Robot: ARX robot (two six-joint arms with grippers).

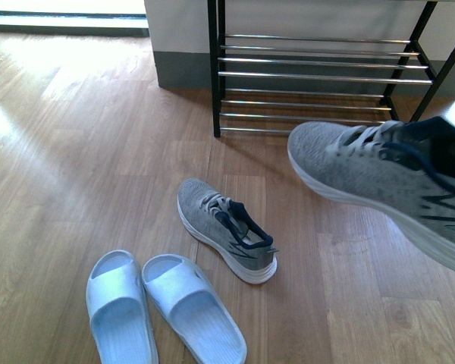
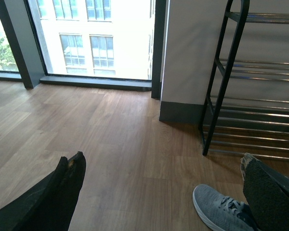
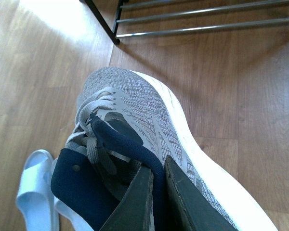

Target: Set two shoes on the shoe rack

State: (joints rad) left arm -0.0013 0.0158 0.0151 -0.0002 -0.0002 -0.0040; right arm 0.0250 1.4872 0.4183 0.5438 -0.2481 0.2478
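Sneaker (image 1: pixel 379 178), grey knit: aloft at right, near side of shoe rack (image 1: pixel 216 83). Light, soft upper, stiff sole. Right end effector (image 3: pixel 159 168) clenched on navy collar (image 3: pixel 86 187), a sound hold; left end effector (image 2: pixel 161 159) released.

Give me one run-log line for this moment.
right gripper: shut on grey sneaker, raised near rack | left gripper: open, empty | second sneaker, slides: on floor
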